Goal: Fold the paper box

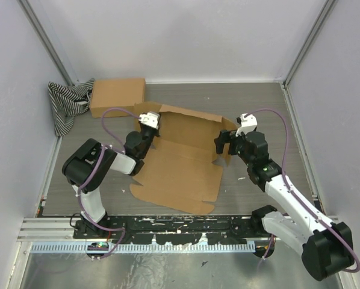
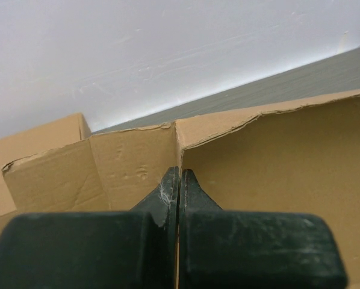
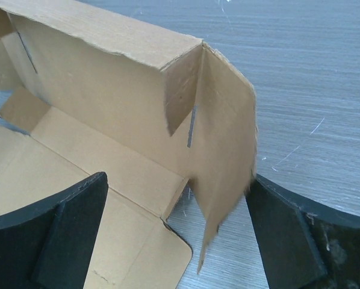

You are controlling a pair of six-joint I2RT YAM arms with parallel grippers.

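Note:
The brown paper box lies opened out in the middle of the table, its back wall and side flaps raised. My left gripper is at the box's left back corner. In the left wrist view it is shut on the thin edge of the box's left side wall. My right gripper is at the right back corner. In the right wrist view it is open, with the upright right side flap between the fingers and its edge against the right finger.
A closed brown cardboard box and a striped black-and-white cloth lie at the back left. White walls close in the table on three sides. A metal rail runs along the front edge.

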